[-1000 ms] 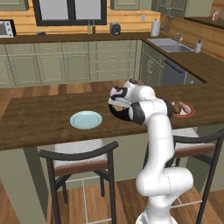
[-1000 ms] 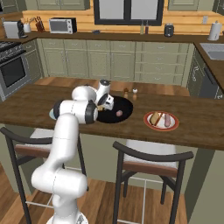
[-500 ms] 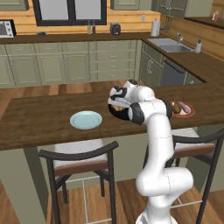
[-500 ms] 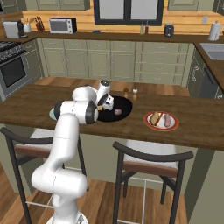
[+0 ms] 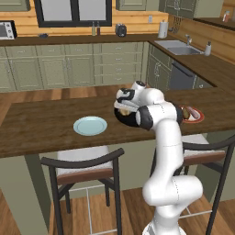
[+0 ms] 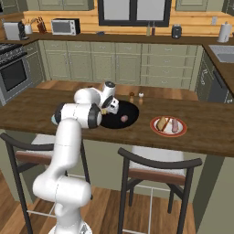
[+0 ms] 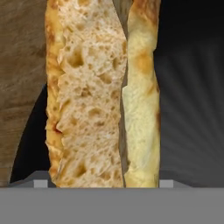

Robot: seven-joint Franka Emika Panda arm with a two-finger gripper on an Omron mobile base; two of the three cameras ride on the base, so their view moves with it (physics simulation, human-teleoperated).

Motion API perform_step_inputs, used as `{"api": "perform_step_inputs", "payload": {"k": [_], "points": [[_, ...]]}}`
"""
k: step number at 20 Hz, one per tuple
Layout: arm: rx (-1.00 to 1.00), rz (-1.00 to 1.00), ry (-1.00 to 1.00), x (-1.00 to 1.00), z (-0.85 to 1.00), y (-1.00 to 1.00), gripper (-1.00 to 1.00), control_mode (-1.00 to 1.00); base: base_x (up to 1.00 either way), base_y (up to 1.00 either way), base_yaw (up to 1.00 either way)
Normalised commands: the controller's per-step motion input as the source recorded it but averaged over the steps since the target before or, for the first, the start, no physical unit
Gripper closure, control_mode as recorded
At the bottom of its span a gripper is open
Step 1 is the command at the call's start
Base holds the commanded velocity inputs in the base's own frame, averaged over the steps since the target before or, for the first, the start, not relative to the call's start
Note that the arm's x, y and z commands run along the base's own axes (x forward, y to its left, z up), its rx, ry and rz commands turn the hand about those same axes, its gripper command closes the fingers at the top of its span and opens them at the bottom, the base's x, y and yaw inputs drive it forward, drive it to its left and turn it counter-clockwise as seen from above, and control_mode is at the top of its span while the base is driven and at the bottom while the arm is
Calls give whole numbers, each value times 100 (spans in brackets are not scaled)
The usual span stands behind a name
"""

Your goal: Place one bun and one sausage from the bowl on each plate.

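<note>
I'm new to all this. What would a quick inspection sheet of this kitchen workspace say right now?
Surface: dark wooden counter, with two stools in front of it.
Job's things: black bowl holds a sausage and a split bun; red-rimmed plate already carries a bun and a sausage; pale blue plate bare.
Clutter: two small shakers behind the bowl.
Grippers: gripper low over the bowl, fingers either side of the bun; grip not confirmed.
Cables: nothing seen.
Surroundings: green cabinets, microwave, sink.

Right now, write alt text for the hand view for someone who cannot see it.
Close-up of a split bun, crumb side up, lying lengthwise between the pincer's two small light grey fingertips. Beneath it is the black bowl, with brown wooden counter on the left.
</note>
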Motion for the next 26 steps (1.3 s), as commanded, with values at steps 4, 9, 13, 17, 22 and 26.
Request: {"api": "perform_step_inputs", "payload": {"k": [4,9,13,17,22,26], "points": [[0,0,-3,-100,54,0,100,-100,0,0,0],[0,0,0,-100,58,0,100,-100,0,0,0],[0,0,-2,-91,74,28,100,-100,0,0,0],[0,7,-1,-54,74,81,100,-100,0,0,0],[-1,11,0,-55,42,90,100,-100,0,0,0],[-5,19,0,-37,2,85,100,-100,0,0,0]]}}
